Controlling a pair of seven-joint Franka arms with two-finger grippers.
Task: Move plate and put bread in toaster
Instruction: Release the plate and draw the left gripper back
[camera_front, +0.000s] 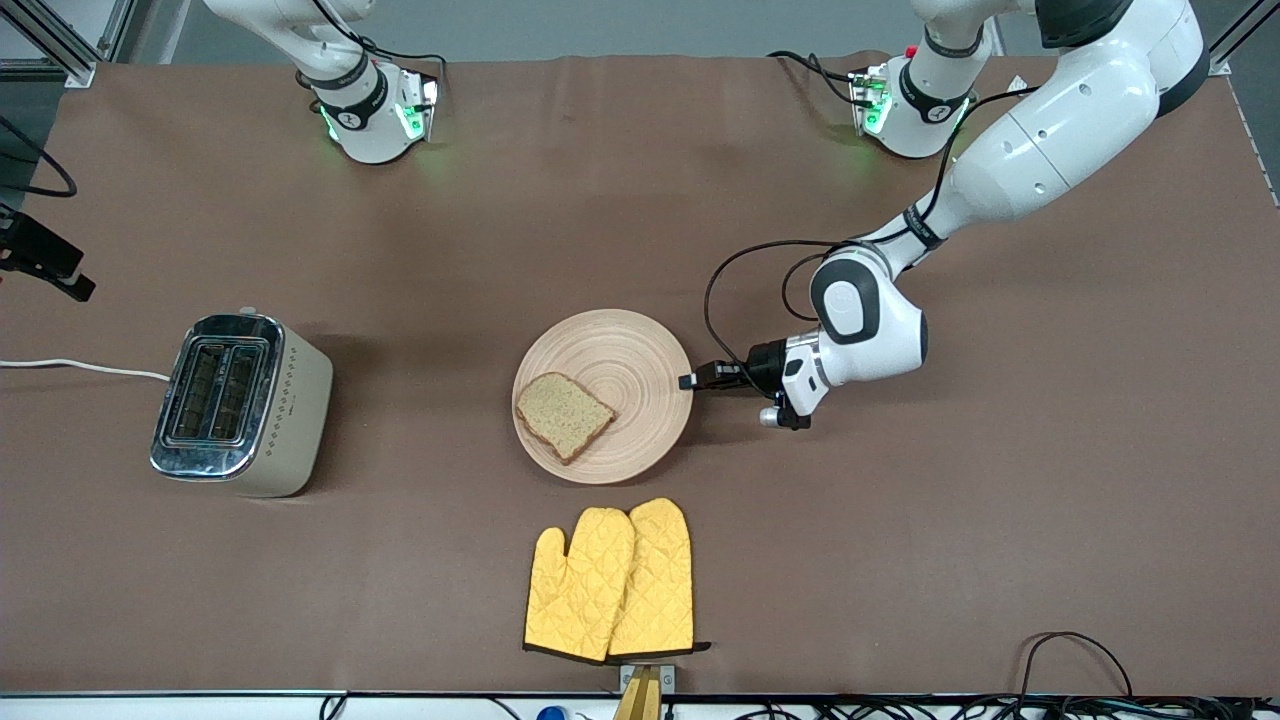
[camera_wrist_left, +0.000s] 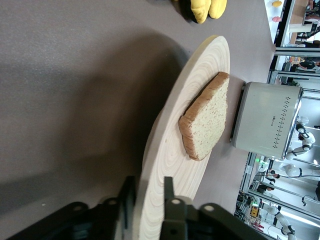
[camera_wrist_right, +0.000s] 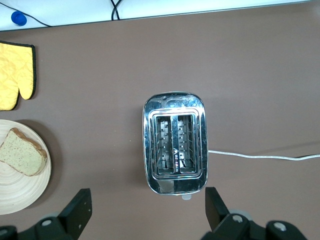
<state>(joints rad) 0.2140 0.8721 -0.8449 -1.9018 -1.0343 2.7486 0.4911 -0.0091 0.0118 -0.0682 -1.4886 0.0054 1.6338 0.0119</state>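
Bread (camera_front: 563, 413), a single brown speckled slice with a darker crust, is lying flat on the round wooden plate (camera_front: 625, 345), on the part of it toward the right arm's end and nearer the front camera. The plate is sitting mid-surface on the brown surface (camera_front: 900, 560). The left claw (camera_front: 688, 382) is reaching in low from the left arm's end and opening by the plate's rim, holding nothing; in the left wrist view its two dark fingers (camera_wrist_left: 170, 207) are apart near the wooden edge.

Toward the right arm's end, well apart from the plate, the chrome-topped toaster (camera_front: 240, 402) is standing upright with both slots showing empty, its white cord (camera_front: 80, 367) trailing off toward the surface's edge. The right claw (camera_wrist_right: 147, 212) is hovering over the toaster with its fingers spread wide, holding nothing. A pair of yellow oven mitts (camera_front: 612, 585) is lying nearer the front camera than the plate.
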